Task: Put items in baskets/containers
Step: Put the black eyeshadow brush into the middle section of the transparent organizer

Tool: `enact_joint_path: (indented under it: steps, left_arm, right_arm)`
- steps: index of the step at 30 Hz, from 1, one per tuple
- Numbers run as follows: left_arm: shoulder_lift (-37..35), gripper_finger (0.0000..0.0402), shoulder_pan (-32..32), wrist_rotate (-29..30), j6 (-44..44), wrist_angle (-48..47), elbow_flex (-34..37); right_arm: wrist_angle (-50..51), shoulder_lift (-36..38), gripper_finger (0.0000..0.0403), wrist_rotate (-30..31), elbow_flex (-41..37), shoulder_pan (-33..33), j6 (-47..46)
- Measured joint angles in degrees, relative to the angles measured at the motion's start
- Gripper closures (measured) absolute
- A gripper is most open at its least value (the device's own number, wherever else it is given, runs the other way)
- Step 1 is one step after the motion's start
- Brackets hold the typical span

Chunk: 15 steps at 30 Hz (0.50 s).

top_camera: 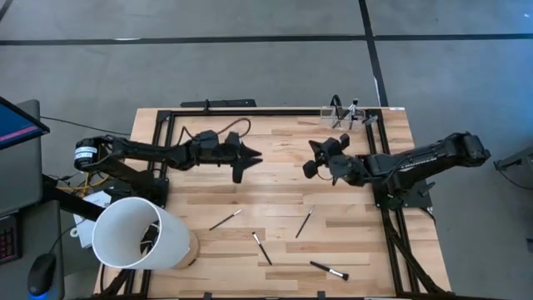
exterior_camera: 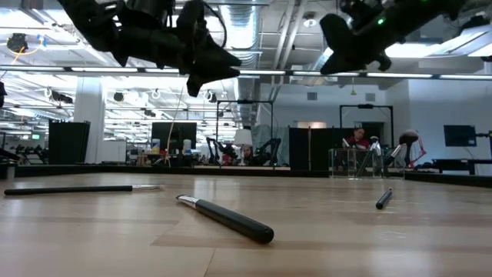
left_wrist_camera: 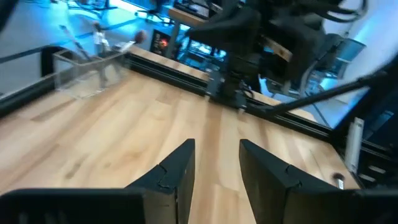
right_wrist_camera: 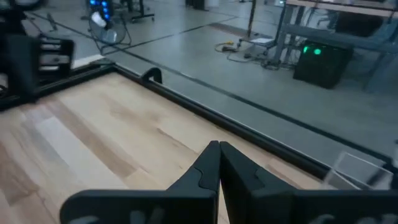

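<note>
My left gripper (top_camera: 247,158) hangs above the table (top_camera: 275,192) at about ten o'clock from centre, fingers (left_wrist_camera: 176,171) parted with nothing between them, while my right gripper (top_camera: 314,156) hovers near one o'clock, pressed shut and empty. The clear holder (top_camera: 343,117) sits at the far edge, one o'clock (a few brushes already standing in it). Four makeup brushes (top_camera: 304,222) lie loose around six o'clock, and the big white tub (top_camera: 137,233) lies at eight.

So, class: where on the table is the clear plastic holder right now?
In the high view the clear holder sits at the table's far edge, toward the right side, just beyond the right gripper, with a few brushes standing in it.
</note>
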<state>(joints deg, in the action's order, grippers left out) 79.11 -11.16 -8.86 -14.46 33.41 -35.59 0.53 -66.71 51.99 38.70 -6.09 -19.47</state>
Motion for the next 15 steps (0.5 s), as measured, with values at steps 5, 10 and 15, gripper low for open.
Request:
enact_joint_path:
  steps: [5, 10, 15]
  left_arm:
    - [0.0, 0.0279, -3.2, -4.2, -0.9, -2.3, 0.0]
    - [0.0, 0.0279, -3.8, -4.9, -0.9, -3.0, 0.0]
    - [0.0, 0.0279, -3.5, -4.9, -0.9, -3.1, 0.0]
  right_arm:
    - [-2.1, -0.1, 0.0403, -4.7, 0.0, 3.9, 2.0]
    - [-1.2, -0.1, 0.0403, -9.1, 0.0, 6.0, 3.0]
    - [-0.8, -0.1, 0.0403, -10.9, 0.0, 5.6, 3.0]
